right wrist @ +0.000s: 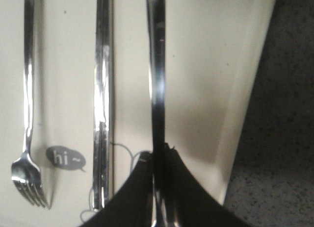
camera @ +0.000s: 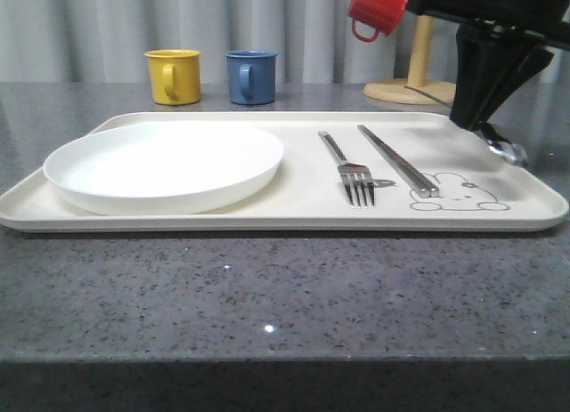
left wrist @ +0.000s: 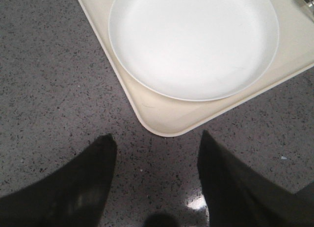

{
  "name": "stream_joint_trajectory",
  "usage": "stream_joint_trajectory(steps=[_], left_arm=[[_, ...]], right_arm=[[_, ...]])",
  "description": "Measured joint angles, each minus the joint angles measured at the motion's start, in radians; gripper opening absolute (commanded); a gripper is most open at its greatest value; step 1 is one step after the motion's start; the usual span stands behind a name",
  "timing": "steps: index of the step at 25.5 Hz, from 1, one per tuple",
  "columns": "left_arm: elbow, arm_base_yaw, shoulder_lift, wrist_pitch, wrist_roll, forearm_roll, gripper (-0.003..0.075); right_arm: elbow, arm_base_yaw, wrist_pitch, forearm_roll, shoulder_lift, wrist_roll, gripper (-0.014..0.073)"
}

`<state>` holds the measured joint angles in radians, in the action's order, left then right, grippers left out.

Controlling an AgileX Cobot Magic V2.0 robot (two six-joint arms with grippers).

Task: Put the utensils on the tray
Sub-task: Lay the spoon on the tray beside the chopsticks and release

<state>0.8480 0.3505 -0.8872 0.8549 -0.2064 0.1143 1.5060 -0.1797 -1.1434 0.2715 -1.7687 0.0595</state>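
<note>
The cream tray (camera: 294, 214) lies across the grey counter. On its right half a fork (camera: 352, 172) and a pair of chopsticks (camera: 398, 161) lie side by side, beside the rabbit drawing. My right gripper (camera: 485, 120) hangs over the tray's right side, shut on the spoon (camera: 506, 150), whose shiny end pokes out below the fingers. The right wrist view shows the fork (right wrist: 28, 89), the chopsticks (right wrist: 102, 89) and the spoon's handle (right wrist: 157, 65) running out of my shut right gripper (right wrist: 159, 156) above the tray (right wrist: 206, 65). My left gripper (left wrist: 157, 143) is open over bare counter near the tray's corner (left wrist: 167, 120).
A round white plate (camera: 165, 165) takes up the tray's left half, and is seen too as the plate (left wrist: 194, 40) in the left wrist view. Behind the tray stand a yellow mug (camera: 174, 76) and a blue mug (camera: 251, 76). A red mug (camera: 378, 9) hangs on a wooden stand (camera: 411, 87).
</note>
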Motion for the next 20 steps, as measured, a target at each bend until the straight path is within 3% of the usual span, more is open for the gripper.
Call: stream_joint_trajectory(steps=[8,14,20], left_arm=[[0.0,0.0,0.0,0.0,0.0,0.0,0.037],[0.0,0.0,0.0,0.0,0.0,0.0,0.037],[0.0,0.0,0.0,0.0,0.0,0.0,0.037]], right_arm=[[0.0,0.0,0.019,0.0,-0.062,0.052,0.026],[0.0,0.0,0.056,0.0,-0.055,0.042,0.0255],[-0.008,-0.056,0.071,-0.048,0.099,-0.082,0.0255]])
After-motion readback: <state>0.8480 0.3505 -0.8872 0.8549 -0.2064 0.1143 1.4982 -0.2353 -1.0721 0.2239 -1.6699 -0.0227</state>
